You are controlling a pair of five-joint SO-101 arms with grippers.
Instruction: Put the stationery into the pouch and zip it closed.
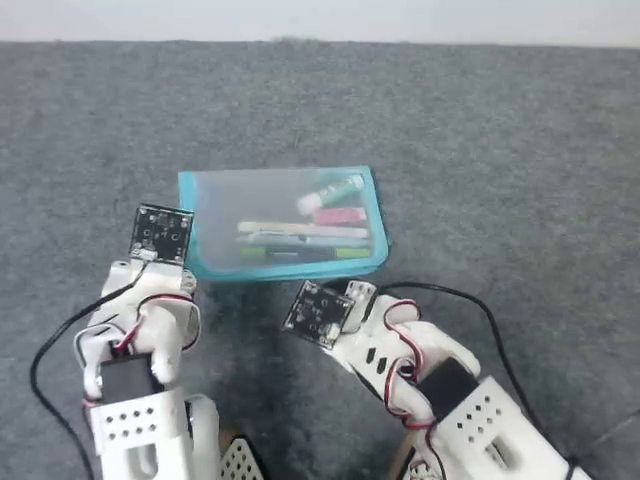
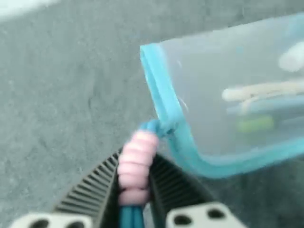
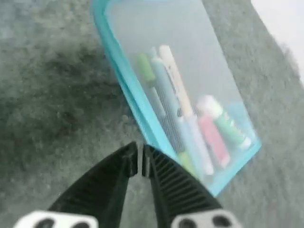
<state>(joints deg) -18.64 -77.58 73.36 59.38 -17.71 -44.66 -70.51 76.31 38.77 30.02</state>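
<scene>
Left tool (image 2: 136,159) clamped tight, right tool (image 3: 140,154) jaws apparently pressed together.

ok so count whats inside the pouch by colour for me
green pen: 1
blue-green pen: 1
cream pen: 1
pink piece: 1
white-and-green stick: 1
total: 5, as far as the cloudy wall of the pouch lets me tell

Overhead looking down, wrists close, pouch (image 1: 215,215) shared
</scene>
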